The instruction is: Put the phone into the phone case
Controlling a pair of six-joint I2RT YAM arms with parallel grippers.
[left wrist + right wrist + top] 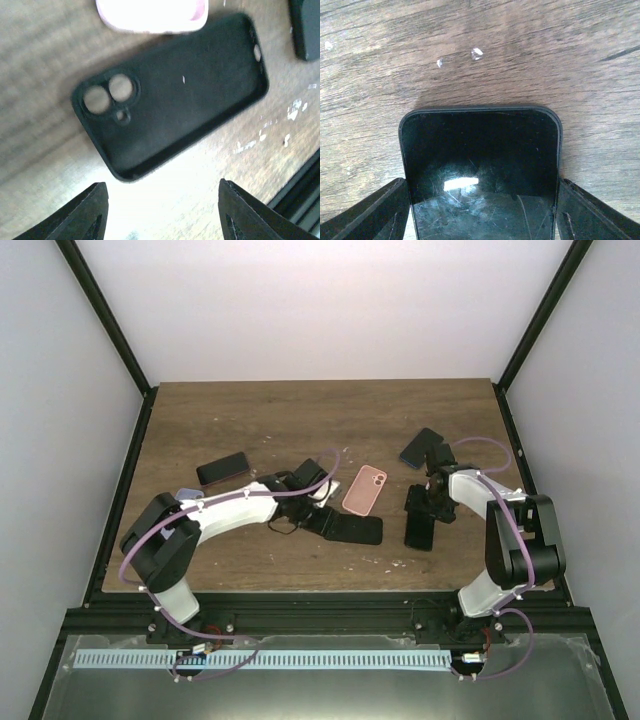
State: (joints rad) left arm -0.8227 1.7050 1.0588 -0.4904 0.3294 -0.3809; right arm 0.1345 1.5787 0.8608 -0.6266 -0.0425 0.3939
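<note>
My left jaws stand open, both dark fingers point(87, 215) showing at the near edge of my wrist view with bare wood between them and nothing held. Just beyond their tips lies the black phone case point(175, 100), flat on the desk point(250, 420), hollow side up and empty, its two round camera holes turned toward my left and its long axis slanted across the view. Just beside the case's far edge lies a pink item point(365, 489); whether it is another case or a handset I cannot say from these angles. To the right of the case, near it but not touching, is the phone point(480, 150), screen up, its glass scuffed and catching a bright patch of light. My right jaws are closed on that phone: one finger point(370, 210) sits against each long edge, and the rounded top end of the phone reaches out past the fingertips over the wood grain. A few white flecks point(295, 110) dot the desk on the right side of the case. Farther from the case, a black handset point(222, 469) lies off to the far left of it, and a dark blue-black one point(420, 447) lies off to the far right, beyond my right wrist.
</note>
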